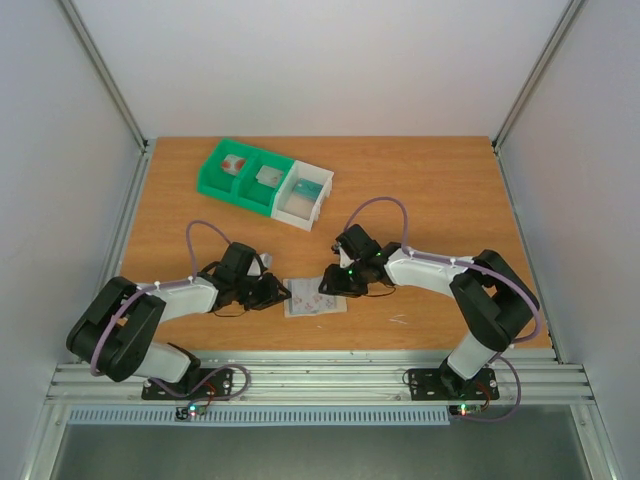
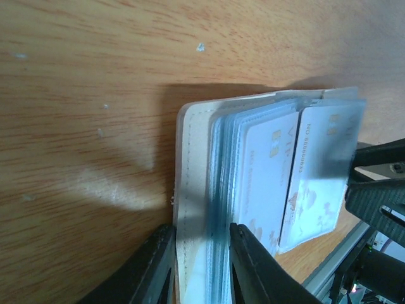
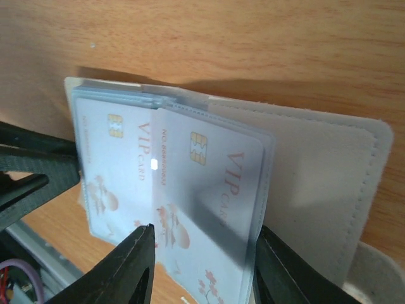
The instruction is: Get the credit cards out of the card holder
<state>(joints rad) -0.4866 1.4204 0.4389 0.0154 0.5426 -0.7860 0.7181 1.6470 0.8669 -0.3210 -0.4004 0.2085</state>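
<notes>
Credit cards [image 3: 209,190] not yet out: left gripper [image 2: 201,247] clamps the card holder [image 2: 193,164], right gripper [image 3: 202,250] straddles one sleeve [image 3: 269,158], grip unclear.

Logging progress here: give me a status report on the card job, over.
Left gripper clamped on card holder edge. Right gripper straddling one credit card, grip unclear. Cards still in holder. Tray stands far back, clear.

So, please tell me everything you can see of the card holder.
The card holder lies open on the wooden table. It has a whitish, stitched cover and pale blue translucent sleeves holding white VIP cards. The left gripper pinches its cover and sleeve stack; the right gripper has its fingers either side of one sleeve.
</notes>
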